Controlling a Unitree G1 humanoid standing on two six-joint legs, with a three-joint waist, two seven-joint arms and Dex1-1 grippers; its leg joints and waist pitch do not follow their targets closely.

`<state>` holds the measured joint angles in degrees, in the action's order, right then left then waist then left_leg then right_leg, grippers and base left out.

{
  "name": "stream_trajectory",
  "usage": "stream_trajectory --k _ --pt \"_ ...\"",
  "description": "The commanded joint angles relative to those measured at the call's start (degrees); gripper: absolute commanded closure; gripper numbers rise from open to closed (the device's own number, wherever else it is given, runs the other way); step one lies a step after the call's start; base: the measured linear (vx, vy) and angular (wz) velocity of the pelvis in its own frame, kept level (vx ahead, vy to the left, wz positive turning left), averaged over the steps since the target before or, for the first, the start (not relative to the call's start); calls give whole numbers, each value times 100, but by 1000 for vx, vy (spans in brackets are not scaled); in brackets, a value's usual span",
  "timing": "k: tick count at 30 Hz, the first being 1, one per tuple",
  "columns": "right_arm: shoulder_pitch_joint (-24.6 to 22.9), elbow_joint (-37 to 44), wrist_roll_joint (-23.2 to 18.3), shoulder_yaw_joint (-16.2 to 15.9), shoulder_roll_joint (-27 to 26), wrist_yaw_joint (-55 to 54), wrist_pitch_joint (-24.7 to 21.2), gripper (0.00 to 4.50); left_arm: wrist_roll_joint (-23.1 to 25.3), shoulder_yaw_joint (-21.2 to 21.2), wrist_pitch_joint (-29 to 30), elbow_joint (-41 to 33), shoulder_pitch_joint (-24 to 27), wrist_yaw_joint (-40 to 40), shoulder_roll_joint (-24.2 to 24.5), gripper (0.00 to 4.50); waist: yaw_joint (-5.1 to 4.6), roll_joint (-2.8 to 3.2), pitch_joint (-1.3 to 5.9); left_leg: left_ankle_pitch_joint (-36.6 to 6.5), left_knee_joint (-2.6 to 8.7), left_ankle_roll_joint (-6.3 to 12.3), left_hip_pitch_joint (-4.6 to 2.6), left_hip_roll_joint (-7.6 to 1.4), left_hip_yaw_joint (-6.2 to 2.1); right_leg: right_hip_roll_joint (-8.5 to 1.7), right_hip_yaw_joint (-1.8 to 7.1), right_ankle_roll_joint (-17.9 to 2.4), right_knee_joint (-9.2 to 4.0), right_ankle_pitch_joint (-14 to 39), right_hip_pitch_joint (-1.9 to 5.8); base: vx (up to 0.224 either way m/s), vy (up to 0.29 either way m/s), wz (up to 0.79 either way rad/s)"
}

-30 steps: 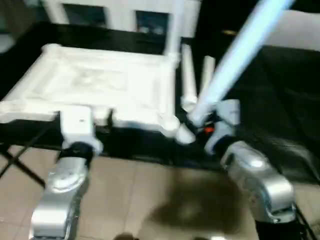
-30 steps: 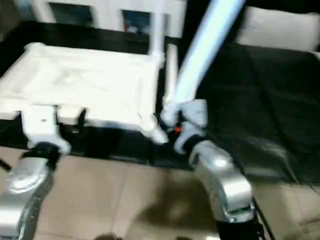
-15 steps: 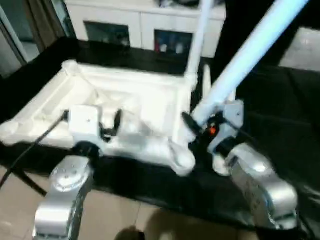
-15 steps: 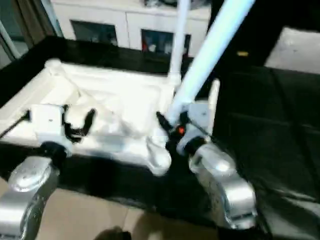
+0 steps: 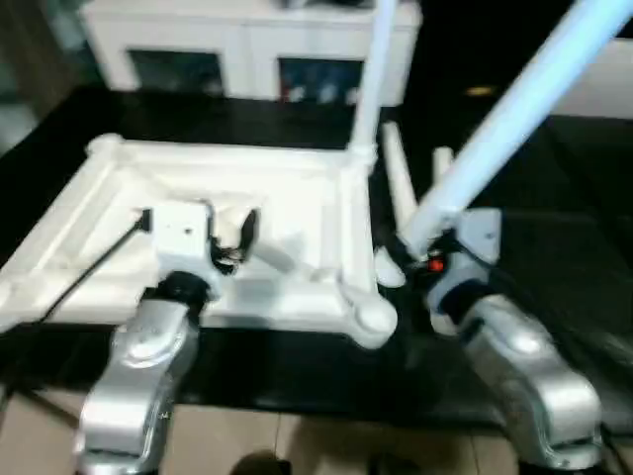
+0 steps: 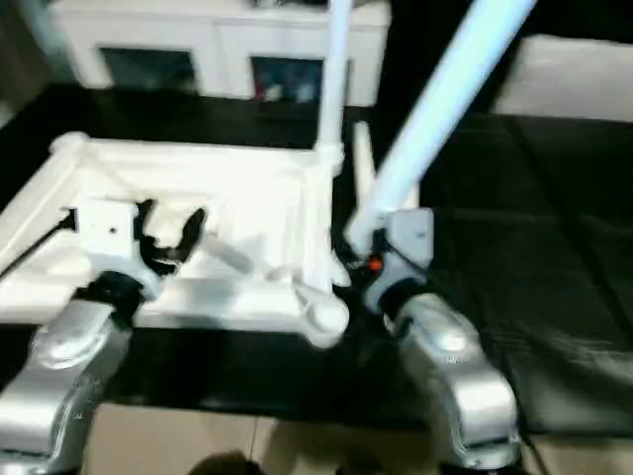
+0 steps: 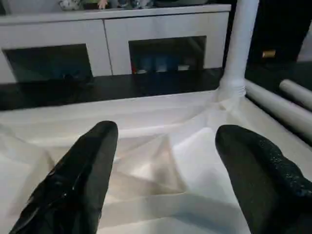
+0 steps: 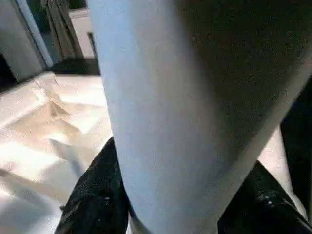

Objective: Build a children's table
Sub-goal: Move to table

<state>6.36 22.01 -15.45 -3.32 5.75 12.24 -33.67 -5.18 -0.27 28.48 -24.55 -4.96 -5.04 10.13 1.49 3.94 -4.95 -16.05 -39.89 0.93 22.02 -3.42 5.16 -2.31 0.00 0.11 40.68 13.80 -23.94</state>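
While black cloth (image 5: 247,366) covers the bench, left gripper (image 5: 226,233) gapes — right gripper (image 5: 410,259) clamps a leg (image 5: 514,109).

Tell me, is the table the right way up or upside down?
Upside down: the table top shows its ribbed underside, with one leg standing up from a far corner.

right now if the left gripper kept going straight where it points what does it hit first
Most likely the white cabinet beyond the bench: the open left gripper hovers over the upturned table top, pointing across it. Depth is unclear.
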Motion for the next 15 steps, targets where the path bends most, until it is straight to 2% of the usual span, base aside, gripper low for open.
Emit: stream_trajectory --k 1,2,3,4,5,6,7,8,9,10,11,12,13,14,15 --pt "127 92 -35 124 57 -54 59 260 96 -184 31 -3 2 -47 -25 91 -78 239 272 -3428 1419 -2174 -189 -968 -809 -65 -312 -128 -116 -257 173 -120 175 12" --pt "140 75 -43 146 62 -52 51 260 64 -181 13 -1 19 -25 -89 91 -149 161 364 -3365 1404 -2064 -416 -1207 -1017 -142 -302 -48 -126 64 152 -120 175 12" --pt "143 66 -49 153 64 -54 48 260 35 -166 -1 -1 33 -15 -131 91 -188 142 421 -3039 1339 -1756 -506 -1231 -1087 -195 -263 13 -179 149 162 -93 89 1" --pt "148 55 -48 155 67 -52 49 260 17 -158 8 -5 39 -11 -150 91 -163 180 390 -2674 1326 -1532 -463 -1194 -1067 -239 -228 4 -209 206 184 -95 54 -2" --pt "172 12 -36 166 87 -53 43 260 -6 -196 69 -45 53 -46 -145 91 -170 91 494 -975 1136 -1050 -385 -940 -919 -414 -145 -150 -487 -232 342 -95 54 -2" --pt "179 7 -33 174 92 -56 35 260 0 -221 90 -60 55 -66 -130 91 -136 61 487 -764 1095 -1106 -228 -795 -763 -519 -89 -206 -643 -475 460 -128 51 -7" --pt "187 5 -33 180 93 -57 29 260 1 -233 102 -63 52 -75 -122 91 -84 -1 467 -882 1002 -1273 -69 -679 -542 -799 64 -352 -776 -1015 556 -131 -2 -3" --pt "206 6 -34 199 94 -63 16 260 -13 -254 124 -70 51 -99 -111 91 0 -167 376 -730 730 -634 72 -639 -376 -1299 286 -410 -1039 -657 660 -131 -2 -3" --pt "213 7 -34 208 94 -65 11 260 -22 -261 131 -73 52 -108 -108 91 50 -180 340 -514 547 -373 26 -670 -366 -1472 353 -479 -1151 -191 625 -120 -45 4" --pt "230 5 -21 242 118 -66 12 260 -12 -301 114 -72 74 -174 -42 91 63 -195 313 -250 442 -225 29 -695 -390 -1517 352 -556 -1203 323 633 -118 -20 -1" --pt "238 0 -32 285 138 -46 28 260 -71 -318 144 -68 95 -267 2 91 45 -94 218 -636 564 -266 -51 -861 -533 -1201 177 -797 -1237 2116 564 -118 -20 -1" --pt "238 0 -32 285 138 -46 28 260 -71 -318 144 -68 95 -267 2 91 -13 -18 193 -1500 722 -436 -95 -964 -626 -1017 98 -820 -1170 2496 512 -136 27 -12" --pt "242 -17 -43 322 163 -21 39 260 -153 -315 196 -59 108 -357 18 91 -195 118 181 -3553 1257 -1080 12 -970 -758 -511 -156 -507 -753 2245 571 -110 54 -21" --pt "249 -56 -56 366 203 20 60 260 -230 -306 260 -43 97 -455 47 91 -162 179 236 -4261 1395 -1378 -2 -918 -755 -401 -213 -403 -536 1746 593 -110 54 -21" --pt "257 -81 -87 402 213 43 64 260 -275 -299 286 -27 72 -518 58 91 -100 184 266 -4788 1612 -1711 19 -801 -610 -343 -313 -482 -327 894 600 -79 37 -7"
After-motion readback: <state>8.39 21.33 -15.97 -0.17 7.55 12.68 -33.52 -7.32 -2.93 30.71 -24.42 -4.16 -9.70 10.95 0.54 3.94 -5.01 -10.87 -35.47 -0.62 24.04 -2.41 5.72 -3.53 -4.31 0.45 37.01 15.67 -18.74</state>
